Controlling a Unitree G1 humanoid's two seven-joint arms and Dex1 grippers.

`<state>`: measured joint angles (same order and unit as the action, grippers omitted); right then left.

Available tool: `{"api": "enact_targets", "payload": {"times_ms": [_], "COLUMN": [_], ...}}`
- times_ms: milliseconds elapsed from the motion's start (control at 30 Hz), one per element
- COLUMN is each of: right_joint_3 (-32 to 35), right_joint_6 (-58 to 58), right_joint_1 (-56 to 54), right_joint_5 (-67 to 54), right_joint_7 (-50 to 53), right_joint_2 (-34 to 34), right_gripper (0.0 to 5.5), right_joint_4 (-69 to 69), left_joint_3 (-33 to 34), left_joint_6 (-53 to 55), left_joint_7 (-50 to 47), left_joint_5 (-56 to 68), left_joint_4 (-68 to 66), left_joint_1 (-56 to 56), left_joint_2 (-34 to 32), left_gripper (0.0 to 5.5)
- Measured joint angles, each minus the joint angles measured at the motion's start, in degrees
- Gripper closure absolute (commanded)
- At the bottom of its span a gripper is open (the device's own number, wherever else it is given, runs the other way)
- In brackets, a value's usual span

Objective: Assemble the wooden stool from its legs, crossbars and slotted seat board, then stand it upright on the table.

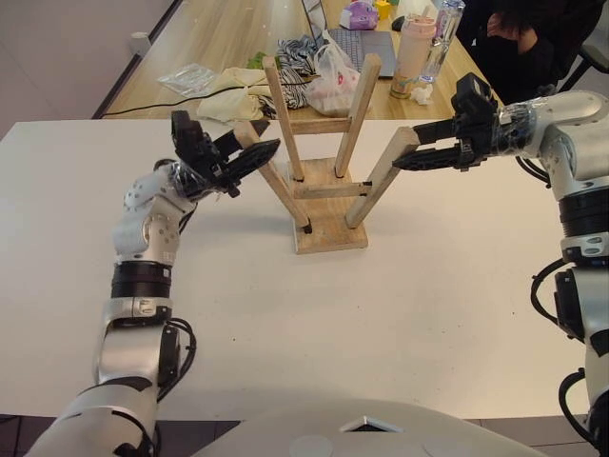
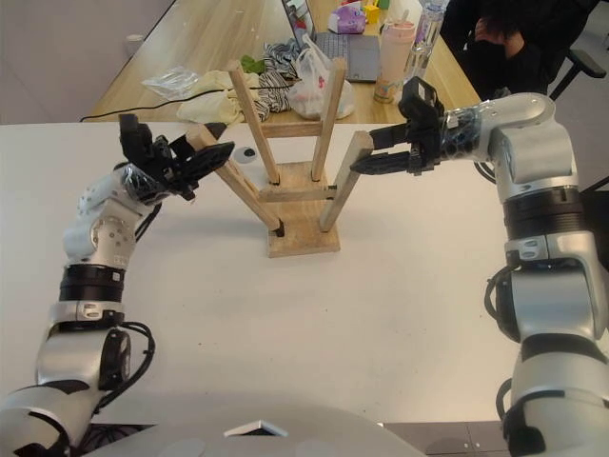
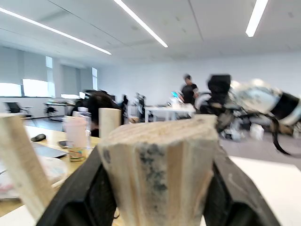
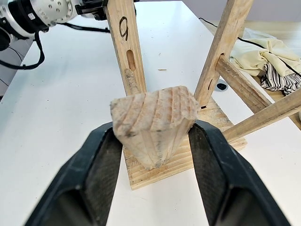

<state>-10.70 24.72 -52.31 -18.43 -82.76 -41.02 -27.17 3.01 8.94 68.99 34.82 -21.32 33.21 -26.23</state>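
Observation:
The wooden stool stands upside down mid-table, its slotted seat board flat on the white table and its legs pointing up and splaying outward. Only the far crossbar joins two legs. My left gripper is shut on the top end of the near-left leg. On the opposite side, my right gripper is shut on the top end of the near-right leg. In the right wrist view the leg's end sits between the black fingers, with the seat board below.
Behind the white table is a wooden table with a laptop, plastic bags, cloths, a pink cup and a bottle. A person sits at the back right. The white table's near half is bare.

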Motion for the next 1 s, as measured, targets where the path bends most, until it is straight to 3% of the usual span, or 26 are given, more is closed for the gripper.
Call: {"api": "enact_targets", "payload": {"times_ms": [167, 433, 900, 1000], "right_joint_3": [0.8, 1.1, 1.7, 1.5], "right_joint_6": [0.7, 0.5, 4.6, 7.6], "right_joint_1": [1.6, 2.6, 6.3, 7.7], "right_joint_5": [0.1, 0.4, 1.4, 0.4], "right_joint_7": [0.3, 0.5, 5.0, 8.6], "right_joint_2": [0.1, 0.1, -0.2, 2.4], "right_gripper": [3.38, 3.38, 3.39, 2.71], "right_joint_4": [2.1, 3.9, 11.2, 14.2], "left_joint_3": [-4.6, -6.4, -15.6, -17.5], "left_joint_6": [3.3, 3.8, 5.2, 4.4], "left_joint_7": [2.6, 1.6, 0.5, -3.7], "left_joint_5": [-3.3, -4.7, -9.4, -12.8], "left_joint_4": [2.9, 6.5, 3.6, 2.5], "left_joint_1": [2.3, 1.4, 7.0, 4.1], "left_joint_2": [-4.6, -4.8, -7.1, -6.0], "left_gripper": [3.44, 3.45, 3.48, 2.81]}}
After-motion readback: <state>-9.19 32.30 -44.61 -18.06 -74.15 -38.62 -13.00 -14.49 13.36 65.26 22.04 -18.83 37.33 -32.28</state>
